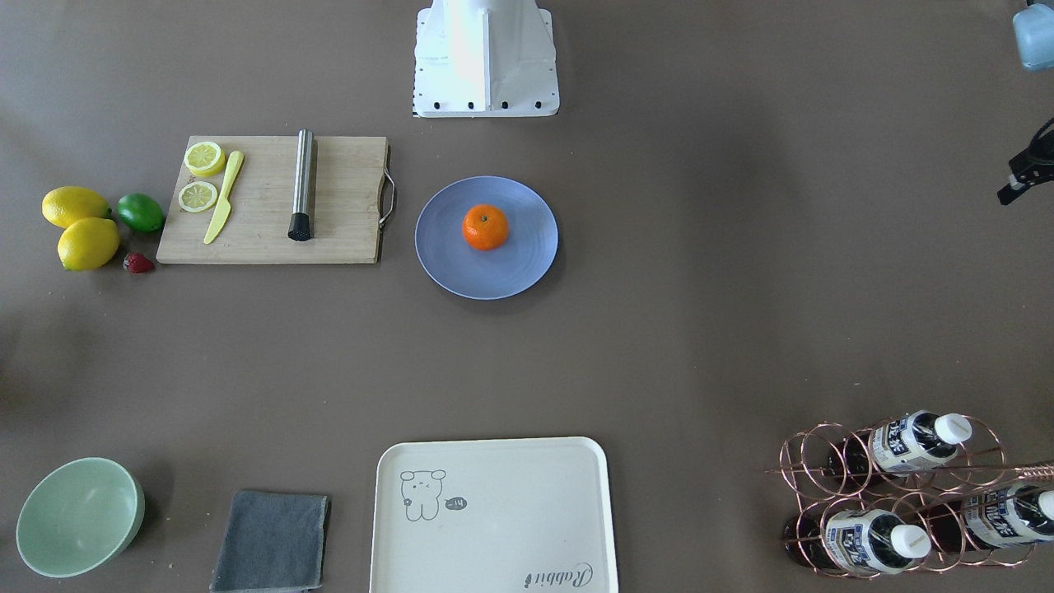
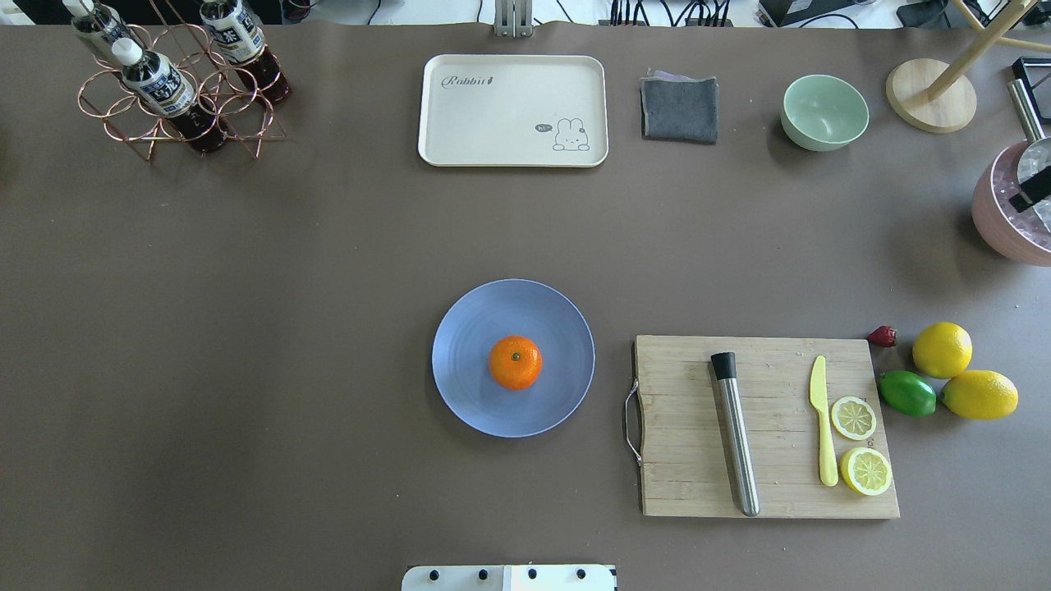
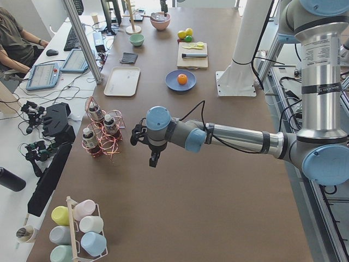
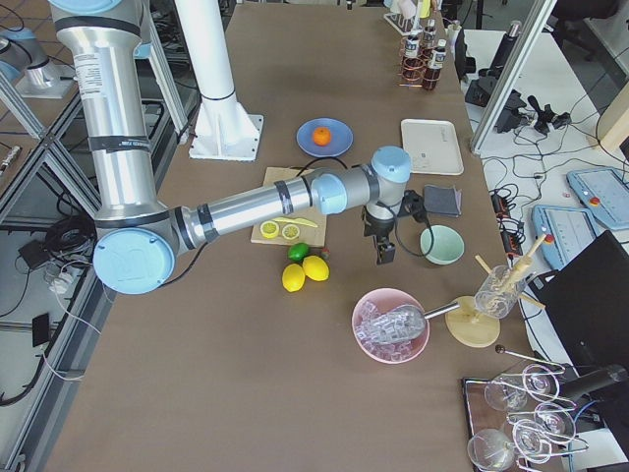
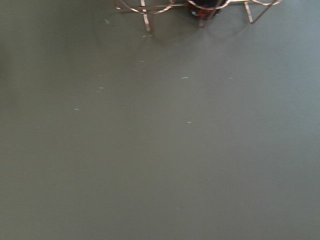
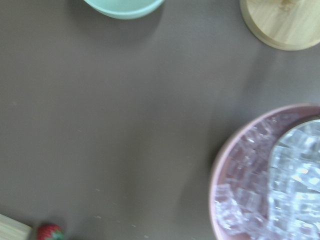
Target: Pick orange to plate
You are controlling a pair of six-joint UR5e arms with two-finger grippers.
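Note:
The orange (image 2: 516, 362) sits upright at the middle of the blue plate (image 2: 472, 394), stem dot up; the front view shows the same orange (image 1: 485, 227) on the plate (image 1: 449, 263). No gripper is near it. My left gripper (image 3: 154, 162) hangs over bare table beside the bottle rack, far from the plate. My right gripper (image 4: 381, 258) hovers between the green bowl and the pink ice bucket. Nothing shows between either gripper's fingers, and I cannot tell whether they are open or shut.
A cutting board (image 2: 690, 460) with a steel muddler, yellow knife and lemon slices lies right of the plate. Lemons (image 2: 942, 350), a lime and a strawberry lie beyond it. Cream tray (image 2: 513, 111), grey cloth, green bowl (image 2: 824, 112), bottle rack (image 2: 176, 90) and ice bucket (image 2: 1006, 222) line the far side.

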